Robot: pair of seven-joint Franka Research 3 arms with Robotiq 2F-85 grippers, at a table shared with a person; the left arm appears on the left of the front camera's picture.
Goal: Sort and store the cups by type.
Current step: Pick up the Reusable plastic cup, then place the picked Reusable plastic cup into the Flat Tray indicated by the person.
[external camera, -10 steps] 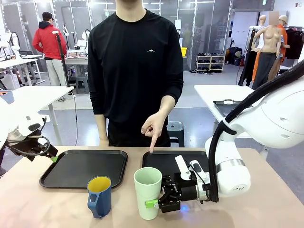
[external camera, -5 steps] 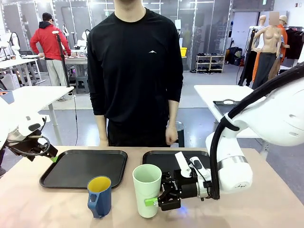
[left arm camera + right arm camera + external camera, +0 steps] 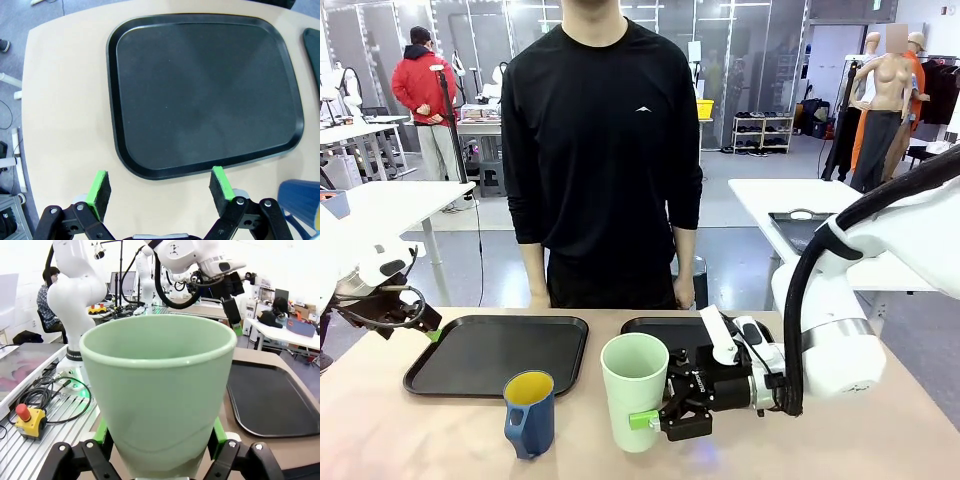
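Note:
A tall pale mint-green tumbler (image 3: 635, 385) is held upright in the air near the table's front edge, and my right gripper (image 3: 646, 412) is shut on its lower half from the right. The right wrist view shows the tumbler (image 3: 160, 385) held between the two green pads (image 3: 218, 432). To the tumbler's left a dark blue cup (image 3: 529, 412) with a yellow inside and a handle rests on the table; its rim also appears in the left wrist view (image 3: 300, 201). My left gripper (image 3: 428, 330) hangs open at the far left, near the left tray's edge (image 3: 160, 184), with nothing between its fingers.
Two black trays lie side by side behind the cups, the left tray (image 3: 490, 352) and the right tray (image 3: 670, 330); both are bare. A person in black stands at the far side, arms hanging down. Bare table lies in front of the left tray.
The person's pointing hand has drawn back from the right tray to their side. My right gripper has risen a little with the tumbler and shifted slightly right. The left arm has not moved.

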